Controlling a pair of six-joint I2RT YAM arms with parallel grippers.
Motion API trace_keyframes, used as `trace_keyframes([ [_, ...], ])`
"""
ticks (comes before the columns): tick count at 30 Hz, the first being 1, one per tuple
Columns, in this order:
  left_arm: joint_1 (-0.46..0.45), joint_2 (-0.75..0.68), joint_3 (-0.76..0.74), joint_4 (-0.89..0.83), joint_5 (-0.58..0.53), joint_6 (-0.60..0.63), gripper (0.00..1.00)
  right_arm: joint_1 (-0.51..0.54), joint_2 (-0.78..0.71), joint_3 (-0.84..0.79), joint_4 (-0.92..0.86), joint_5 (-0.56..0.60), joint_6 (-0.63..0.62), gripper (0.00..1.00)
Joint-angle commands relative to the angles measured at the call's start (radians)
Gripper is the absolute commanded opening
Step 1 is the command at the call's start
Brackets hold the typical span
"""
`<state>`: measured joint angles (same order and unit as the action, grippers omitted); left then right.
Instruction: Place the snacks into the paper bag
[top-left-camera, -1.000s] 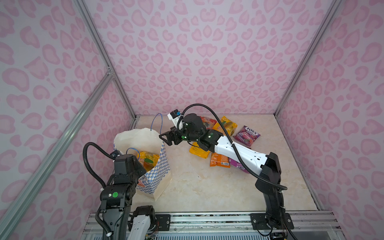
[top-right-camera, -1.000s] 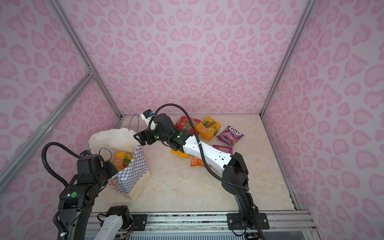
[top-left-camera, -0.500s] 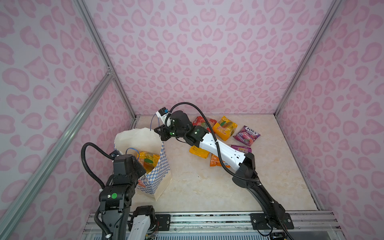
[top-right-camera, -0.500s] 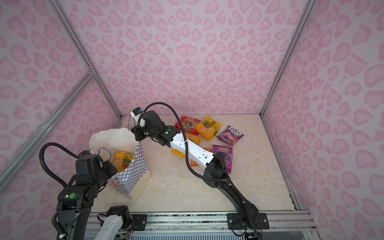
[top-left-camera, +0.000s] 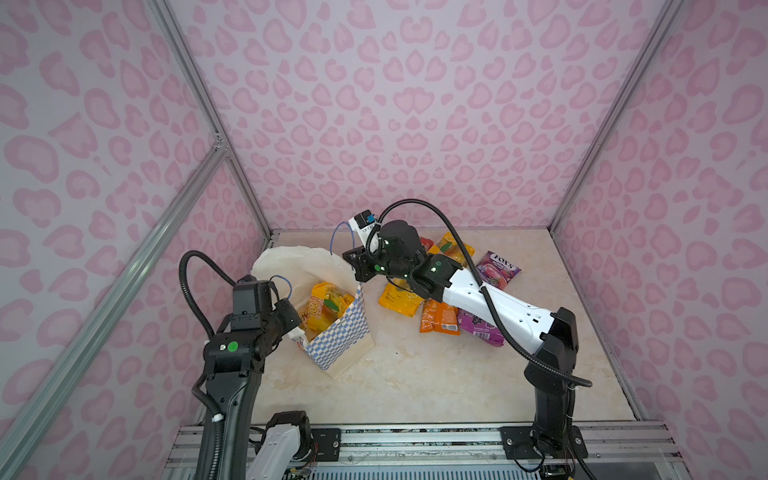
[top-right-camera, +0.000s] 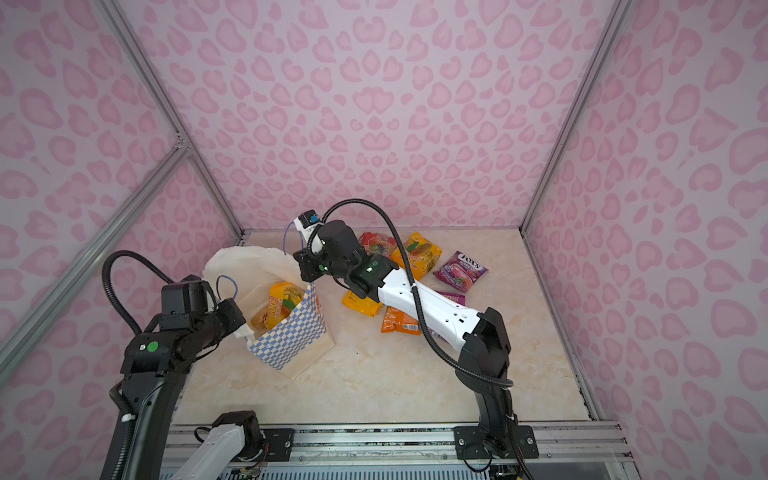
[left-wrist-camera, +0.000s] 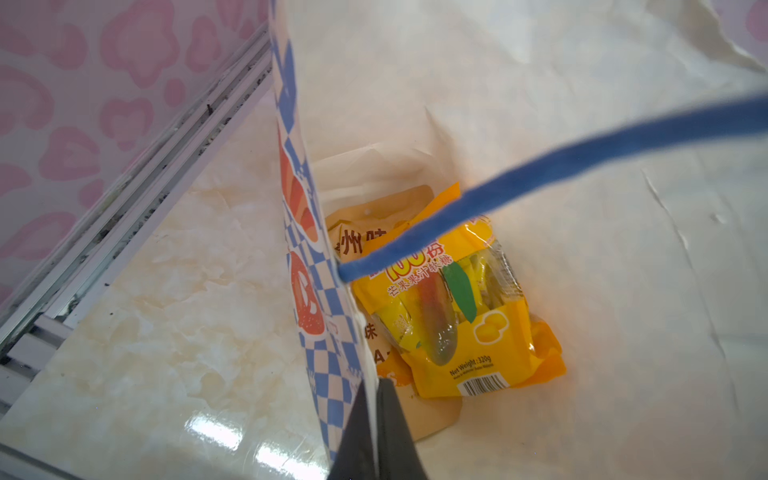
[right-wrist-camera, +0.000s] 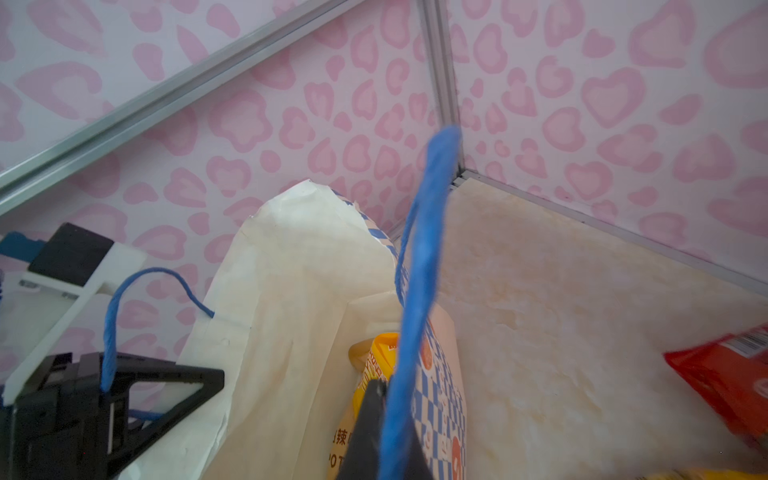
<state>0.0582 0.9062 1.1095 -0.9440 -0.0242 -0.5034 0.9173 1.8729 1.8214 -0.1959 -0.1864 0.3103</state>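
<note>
The white paper bag (top-left-camera: 337, 347) (top-right-camera: 291, 347) stands open at the left in both top views. My left gripper (top-left-camera: 297, 329) (left-wrist-camera: 376, 401) is shut on its near checkered rim. My right gripper (top-left-camera: 354, 267) (right-wrist-camera: 388, 399) is shut on the bag's far blue cord handle (right-wrist-camera: 428, 232) at the rim. A yellow snack packet (top-left-camera: 328, 302) (left-wrist-camera: 457, 332) lies inside the bag on another packet. Several snacks lie on the table under my right arm: yellow (top-left-camera: 398, 302), orange (top-left-camera: 440, 319), purple (top-left-camera: 478, 330), a purple FOX'S packet (top-left-camera: 497, 268) and a red one (top-right-camera: 376, 243).
Pink patterned walls with metal posts (top-left-camera: 253, 199) close in the marble table (top-left-camera: 415, 382). The bag's other blue handle (top-left-camera: 282, 284) loops over my left gripper's body. A red packet (right-wrist-camera: 727, 386) lies on the table beside the bag in the right wrist view.
My right gripper, open a second ago over the bag's far rim, has shut on the blue cord handle and drawn back to the right. The left gripper has kept its hold.
</note>
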Motion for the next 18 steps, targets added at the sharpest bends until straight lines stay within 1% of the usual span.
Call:
trace_keyframes([
  [1, -0.007, 0.076, 0.038, 0.105, 0.055, 0.016, 0.03, -0.004, -0.075, -0.112, 0.134, 0.120, 0.003, 0.00],
  [5, -0.048, 0.207, 0.127, 0.124, 0.075, 0.014, 0.03, -0.005, -0.139, -0.213, 0.158, 0.177, 0.028, 0.00],
  [9, -0.107, 0.321, 0.256, 0.084, 0.014, 0.016, 0.03, -0.003, -0.188, -0.276, 0.185, 0.237, 0.053, 0.00],
  [12, -0.120, 0.392, 0.332, 0.049, 0.006, 0.033, 0.03, -0.001, -0.231, -0.322, 0.216, 0.294, 0.065, 0.00],
  [14, -0.121, 0.420, 0.369, 0.026, 0.020, 0.045, 0.03, -0.001, -0.252, -0.327, 0.226, 0.307, 0.074, 0.00],
  [15, -0.121, 0.424, 0.383, 0.018, 0.026, 0.051, 0.03, 0.001, -0.260, -0.360, 0.231, 0.308, 0.076, 0.00],
  [18, -0.127, 0.437, 0.439, -0.021, 0.020, 0.065, 0.03, 0.007, -0.258, -0.352, 0.220, 0.299, 0.084, 0.00],
])
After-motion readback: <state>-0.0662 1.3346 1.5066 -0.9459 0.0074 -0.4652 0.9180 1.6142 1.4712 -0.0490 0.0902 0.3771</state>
